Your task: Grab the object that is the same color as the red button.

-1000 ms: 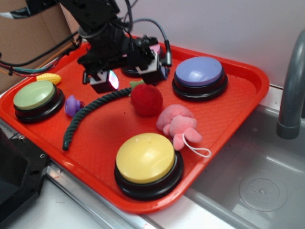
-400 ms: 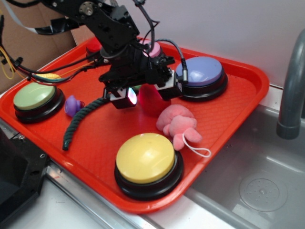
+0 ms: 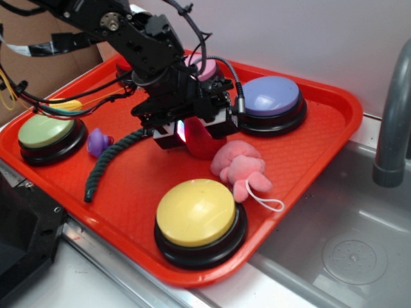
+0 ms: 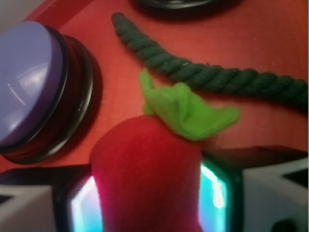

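Note:
The fuzzy red plush ball (image 3: 201, 141) with its green leaf top (image 4: 186, 108) lies mid-tray, between the purple and yellow buttons. My gripper (image 3: 194, 131) is down over it and closing on it. In the wrist view the red ball (image 4: 145, 174) is between the two glowing pads (image 4: 83, 205), and my gripper (image 4: 147, 198) is closing on it from both sides. The red button (image 3: 123, 64) shows only as a sliver at the tray's far left corner, behind the arm.
On the orange-red tray (image 3: 347, 109) stand a purple button (image 3: 268, 96), a yellow button (image 3: 196, 212), a green button (image 3: 46, 127) and a pink button (image 3: 205, 66). A pink plush toy (image 3: 241, 168) touches the ball's right side. A dark green rope (image 3: 115, 154) and a small purple toy (image 3: 97, 141) lie left. A sink (image 3: 359, 250) is at right.
The gripper came forward from behind the ball, dropped over it and began to close. The ball is not yet pinched and is mostly covered by the gripper.

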Tool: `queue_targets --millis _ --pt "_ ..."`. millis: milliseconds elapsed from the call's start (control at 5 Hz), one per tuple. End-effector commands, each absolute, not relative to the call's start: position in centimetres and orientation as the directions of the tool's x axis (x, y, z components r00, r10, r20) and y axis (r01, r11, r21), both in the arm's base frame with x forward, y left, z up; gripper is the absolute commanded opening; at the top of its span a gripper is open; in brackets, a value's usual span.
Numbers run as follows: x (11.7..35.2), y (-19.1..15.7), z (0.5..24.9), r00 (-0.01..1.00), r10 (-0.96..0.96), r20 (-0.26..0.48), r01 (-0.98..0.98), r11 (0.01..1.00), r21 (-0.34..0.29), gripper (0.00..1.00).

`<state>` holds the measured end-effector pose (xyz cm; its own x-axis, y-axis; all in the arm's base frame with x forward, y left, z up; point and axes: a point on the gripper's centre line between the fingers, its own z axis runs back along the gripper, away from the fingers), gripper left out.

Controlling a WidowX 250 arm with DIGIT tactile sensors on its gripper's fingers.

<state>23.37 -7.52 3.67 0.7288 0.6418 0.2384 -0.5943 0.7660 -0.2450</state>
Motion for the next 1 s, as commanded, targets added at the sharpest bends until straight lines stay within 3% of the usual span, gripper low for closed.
queue_targets --millis 0,200,400,600,800 --pt "22.3 -5.0 10.6 0.868 0.438 0.232 -0.396 0.895 -0.206 0.0" --pt "21.8 -2.7 13.6 0.958 0.268 0.102 -0.248 0.953 -0.176 0.0" --pt "21.1 -1.0 16.8 0.982 0.157 0.106 -0.146 0.983 -0.108 0.0" --pt "20.5 0.6 19.8 0.985 0.094 0.148 -0.082 0.993 -0.087 0.0" --pt "19.7 1.2 21.3 0.971 0.101 0.216 -0.072 0.988 -0.137 0.0"
